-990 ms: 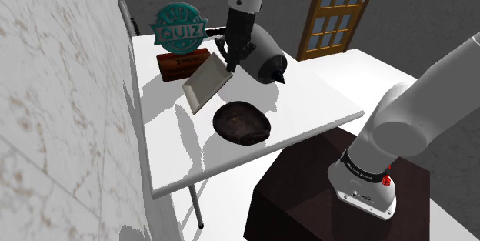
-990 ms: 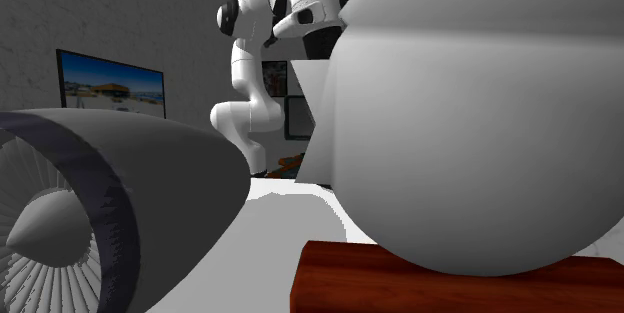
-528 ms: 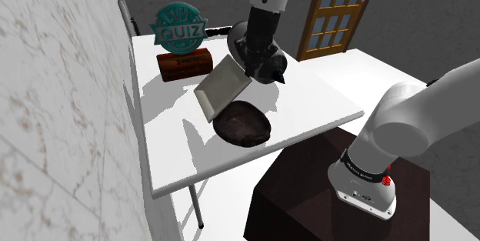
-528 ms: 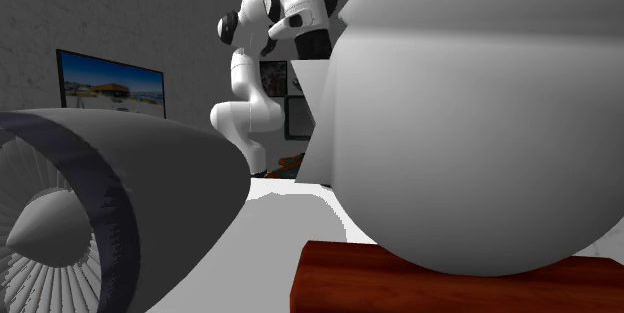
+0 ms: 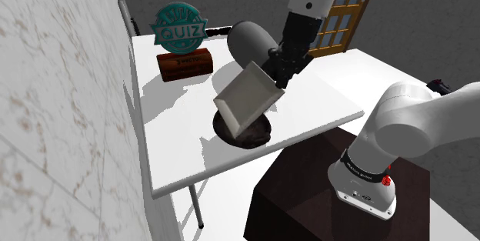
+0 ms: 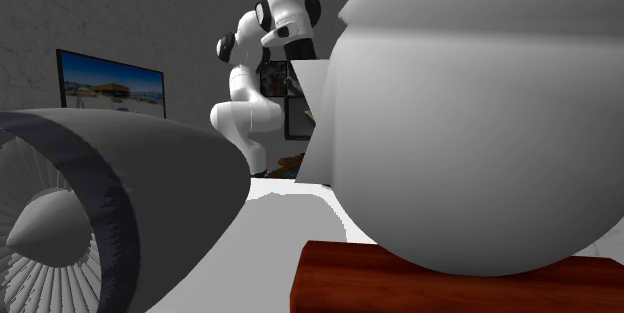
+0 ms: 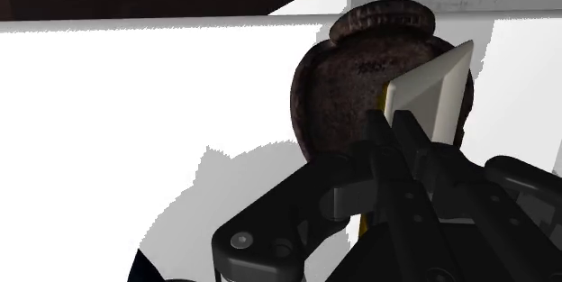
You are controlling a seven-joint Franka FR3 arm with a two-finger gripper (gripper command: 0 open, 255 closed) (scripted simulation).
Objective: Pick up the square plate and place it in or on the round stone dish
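The square plate [image 5: 245,98] is pale, tilted steeply on edge and hangs in the air just above the round dark stone dish [image 5: 257,130] on the white table [image 5: 185,143]. My black gripper [image 5: 275,72] is shut on the plate's upper right rim. In the wrist view the plate [image 7: 430,94] sticks out edge-on from between the fingers [image 7: 393,141], with the dark dish [image 7: 344,91] right beneath it. The plate covers most of the dish in the shoulder view.
A teal QUIZ sign on a wooden block [image 5: 181,38] stands at the table's back. A grey jet-engine shape [image 5: 251,41] lies behind the gripper; it fills the second exterior view's front [image 6: 110,211]. A marbled wall [image 5: 54,108] runs along the shoulder view's left. The table's near edge [image 5: 254,158] lies close below the dish.
The arm has carried the plate toward the shoulder view's right and lower, from beside the engine shape to over the stone dish. The grip stayed shut.
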